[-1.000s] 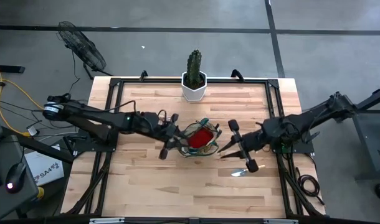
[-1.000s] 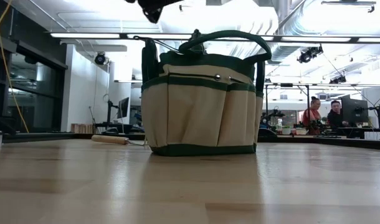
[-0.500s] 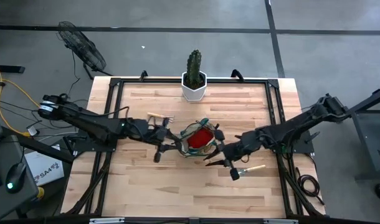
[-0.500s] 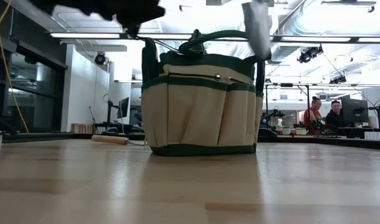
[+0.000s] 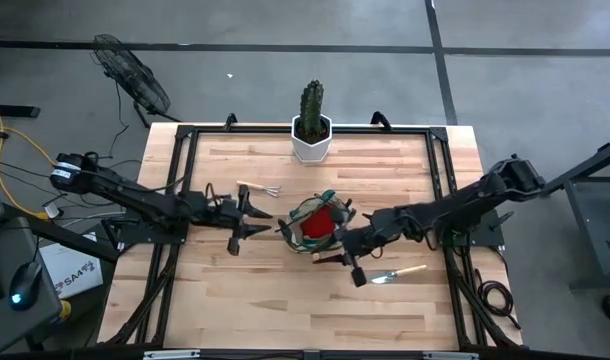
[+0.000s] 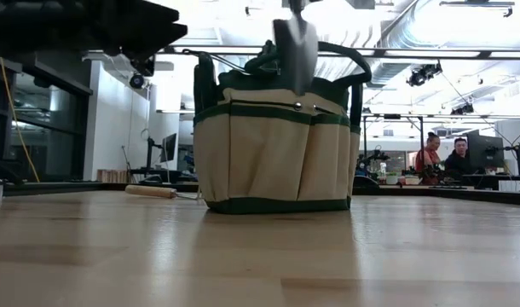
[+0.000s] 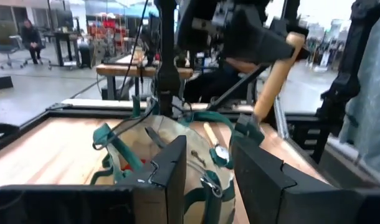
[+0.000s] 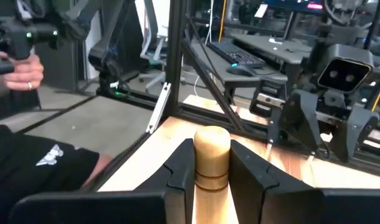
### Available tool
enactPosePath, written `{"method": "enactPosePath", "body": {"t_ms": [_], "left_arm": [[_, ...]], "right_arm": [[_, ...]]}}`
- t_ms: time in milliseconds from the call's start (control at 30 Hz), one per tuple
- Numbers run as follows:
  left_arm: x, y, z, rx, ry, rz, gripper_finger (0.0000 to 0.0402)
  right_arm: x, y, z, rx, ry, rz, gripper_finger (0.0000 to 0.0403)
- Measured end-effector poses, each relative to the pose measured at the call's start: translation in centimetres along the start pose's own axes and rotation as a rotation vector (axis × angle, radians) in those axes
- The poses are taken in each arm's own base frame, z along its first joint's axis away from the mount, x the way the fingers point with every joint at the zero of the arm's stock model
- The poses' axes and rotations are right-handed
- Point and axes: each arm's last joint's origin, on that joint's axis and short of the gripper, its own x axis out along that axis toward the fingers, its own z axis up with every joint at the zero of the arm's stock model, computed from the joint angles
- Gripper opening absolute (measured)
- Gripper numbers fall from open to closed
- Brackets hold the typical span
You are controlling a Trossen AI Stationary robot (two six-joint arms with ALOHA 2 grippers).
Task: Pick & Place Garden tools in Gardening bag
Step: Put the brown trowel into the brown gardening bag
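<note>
High view: centre of the frame, olive-and-tan gardening bag (image 5: 319,224) with a red glove (image 5: 324,219) already lying inside; just right of it and slightly lower, right gripper (image 5: 341,256) clamped on a wooden-handled trowel (image 5: 325,256) held at the bag's rim; left of the bag, left gripper (image 5: 243,222) with fingers parted and nothing between them; above that gripper, a mini rake (image 5: 257,189) lying loose on the table (image 5: 235,290); at lower right of the bag, a second trowel (image 5: 397,272) lying on the wood; at top centre, a cactus (image 5: 312,120) in its white pot, no part of the job. Low view: bag (image 6: 273,141) upright in the middle of the frame, a grey trowel blade (image 6: 295,43) hanging point-down over its upper rim, not yet inside; dark bulk of an arm at upper left. Left wrist view: own fingers (image 7: 171,174) standing apart and empty at the bottom, bag (image 7: 171,155) just beyond them, the other gripper (image 7: 240,37) at the top with the wooden handle (image 7: 274,78) slanting down from it. Right wrist view: fingers (image 8: 180,168) pressed on both sides of the round wooden handle (image 8: 212,158) at bottom centre. Judged progress: glove in, one trowel about to drop, rake and second trowel left; shears not made out anywhere.
</note>
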Motion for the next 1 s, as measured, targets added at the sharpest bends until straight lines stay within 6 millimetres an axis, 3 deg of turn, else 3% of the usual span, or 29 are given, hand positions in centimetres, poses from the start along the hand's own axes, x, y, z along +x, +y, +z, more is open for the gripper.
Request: {"method": "enactPosePath", "body": {"t_ms": [167, 1000], "left_arm": [[-0.6, 0.2, -0.9, -0.028, 0.013, 0.012, 0.0124], [-0.6, 0.1, -0.9, -0.042, 0.007, 0.000, 0.0124]], "right_arm": [[0.6, -0.1, -0.4, -0.033, -0.010, -0.042, 0.0061], [0.7, -1.3, -1.4, -0.026, 0.049, -0.080, 0.0061]]}}
